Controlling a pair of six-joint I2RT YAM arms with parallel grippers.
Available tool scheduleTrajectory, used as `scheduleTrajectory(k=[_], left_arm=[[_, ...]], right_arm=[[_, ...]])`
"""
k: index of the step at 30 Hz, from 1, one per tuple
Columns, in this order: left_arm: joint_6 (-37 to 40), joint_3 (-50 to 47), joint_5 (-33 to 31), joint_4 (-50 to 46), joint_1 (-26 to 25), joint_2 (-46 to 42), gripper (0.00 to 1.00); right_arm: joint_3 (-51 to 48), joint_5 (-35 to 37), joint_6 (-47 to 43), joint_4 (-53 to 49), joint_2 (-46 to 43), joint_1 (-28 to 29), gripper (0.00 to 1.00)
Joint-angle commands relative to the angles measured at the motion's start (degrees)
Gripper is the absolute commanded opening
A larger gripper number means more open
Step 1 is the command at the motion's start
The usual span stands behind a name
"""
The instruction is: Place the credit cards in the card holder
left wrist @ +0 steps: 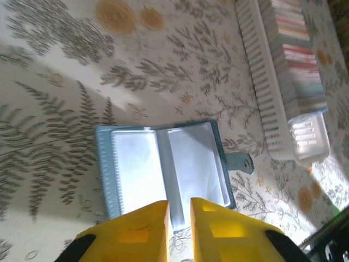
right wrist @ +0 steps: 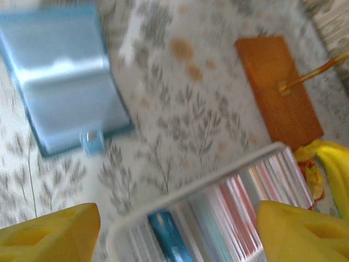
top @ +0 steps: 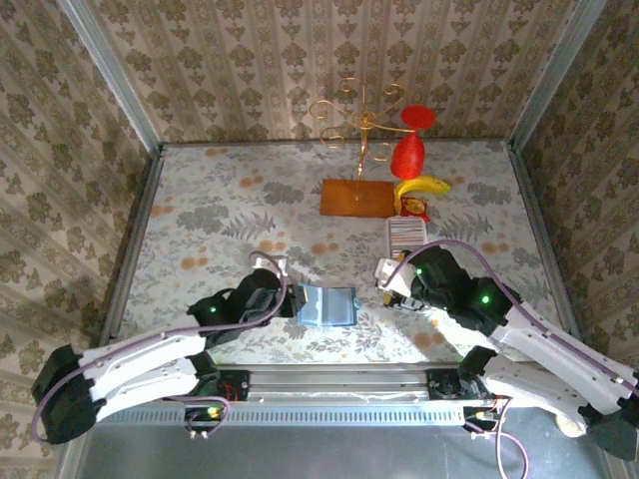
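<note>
Blur smears cards (right wrist: 256, 199) under wide right tool (right wrist: 177, 229) — narrow left tool (left wrist: 179, 210) covers card holder (left wrist: 163, 164) edge.

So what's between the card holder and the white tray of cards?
Nothing but bare floral table cover; only the clasp tab of the card holder juts toward the tray. The left wrist view shows it.

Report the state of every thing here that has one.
card holder: open flat on the table, clasp tab undone.
credit cards: standing on edge in the white tray.
left gripper: narrow gap between fingers; grip unclear.
right gripper: open wide above the white tray.
</note>
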Motion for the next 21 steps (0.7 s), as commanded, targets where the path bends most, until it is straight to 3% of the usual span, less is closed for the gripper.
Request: scheduleTrajectory(k=[1, 7, 21], left_arm=[[2.86, 0.82, 9.47, 5.16, 2.9, 5.63, 0.16], [2.73, -1.69, 15.62, 10.78, 8.13, 11.68, 0.12], [2.51, -7.68, 15.6, 14.48, 9.09, 13.01, 0.12]], right_arm=[[-0.94, -5.29, -16.1, -4.61, 0.07, -3.41, 0.78], [-0.97, -2.7, -23.42, -4.12, 5.62, -8.36, 0.78], [-4.04, -0.39, -33.49, 2.81, 12.17, -13.67, 0.82]])
